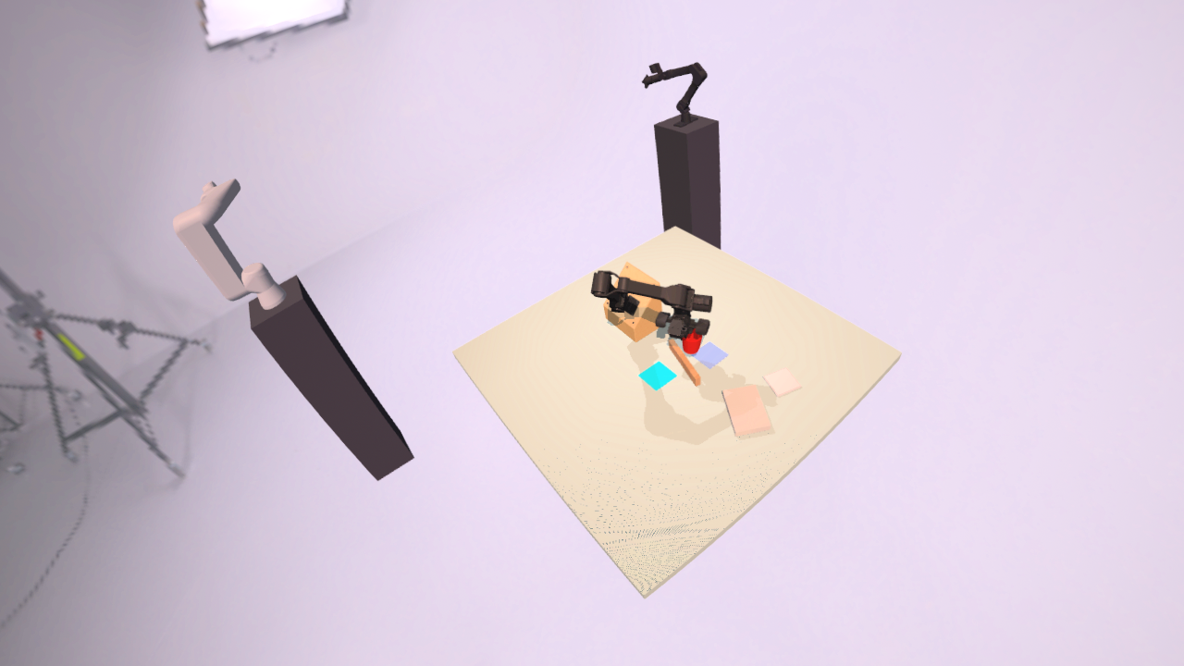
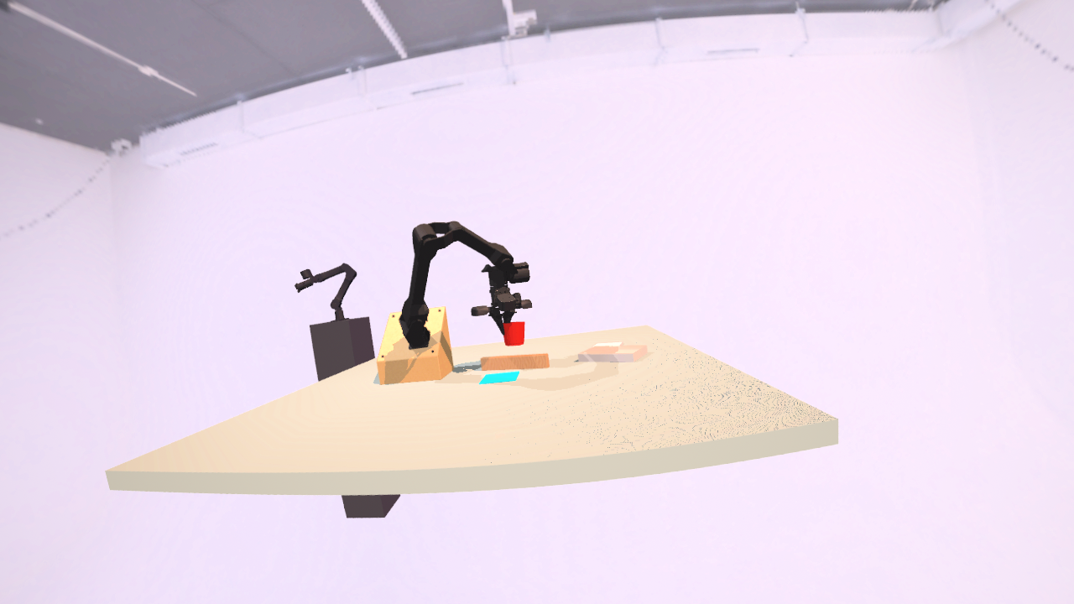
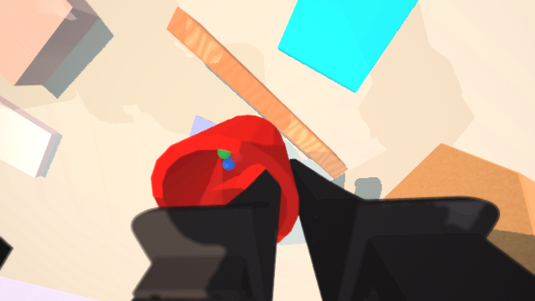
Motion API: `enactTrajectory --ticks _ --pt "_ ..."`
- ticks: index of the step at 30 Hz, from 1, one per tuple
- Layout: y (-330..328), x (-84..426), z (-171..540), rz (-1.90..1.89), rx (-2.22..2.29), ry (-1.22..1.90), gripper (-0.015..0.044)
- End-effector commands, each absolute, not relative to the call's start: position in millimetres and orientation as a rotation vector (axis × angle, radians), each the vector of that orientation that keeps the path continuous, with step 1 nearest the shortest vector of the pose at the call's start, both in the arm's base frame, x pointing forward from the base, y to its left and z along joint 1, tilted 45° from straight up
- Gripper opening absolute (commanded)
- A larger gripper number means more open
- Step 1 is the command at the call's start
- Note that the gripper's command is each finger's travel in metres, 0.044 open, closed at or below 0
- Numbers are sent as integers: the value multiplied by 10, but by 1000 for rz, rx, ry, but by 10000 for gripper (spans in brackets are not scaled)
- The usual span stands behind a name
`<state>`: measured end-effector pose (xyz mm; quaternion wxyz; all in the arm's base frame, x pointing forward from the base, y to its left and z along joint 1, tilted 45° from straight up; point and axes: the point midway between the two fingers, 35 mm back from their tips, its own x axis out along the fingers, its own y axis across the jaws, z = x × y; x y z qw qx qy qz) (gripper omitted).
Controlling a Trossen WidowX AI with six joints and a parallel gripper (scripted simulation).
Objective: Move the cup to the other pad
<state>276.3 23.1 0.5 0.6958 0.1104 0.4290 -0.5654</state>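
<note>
The red cup point(image 1: 692, 343) point(image 2: 514, 333) point(image 3: 276, 138) hangs upright above the table, its wall pinched by my gripper point(image 3: 284, 165) point(image 2: 506, 327), which is shut on it. One finger is inside the cup, the other outside. A green marble point(image 3: 224, 154), a blue marble point(image 3: 228, 164) and a dim red marble point(image 3: 237, 157) lie inside the cup. The lavender pad point(image 1: 711, 355) point(image 3: 201, 125) is mostly hidden behind the cup in the wrist view. The cyan pad point(image 1: 657, 376) point(image 2: 500, 377) point(image 3: 338, 38) lies on the other side of the wooden bar.
The wooden bar point(image 1: 685, 363) point(image 2: 515, 361) point(image 3: 251, 88) stands between the two pads. A larger pink block point(image 1: 747, 411) and a smaller pale block point(image 1: 782, 382) point(image 3: 25, 142) lie farther out. The orange arm base point(image 1: 637, 327) point(image 2: 413, 368) is behind the bar's near end.
</note>
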Motion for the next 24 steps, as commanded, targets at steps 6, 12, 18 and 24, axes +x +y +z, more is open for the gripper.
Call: enactTrajectory --ticks 6,12,18,24 --pt "110 2714 124 -1262 239 958 0" --pt "32 2685 205 -1263 238 958 0" --pt "-51 2653 291 -1263 238 958 0" --pt "-135 2621 377 -1263 237 958 0"
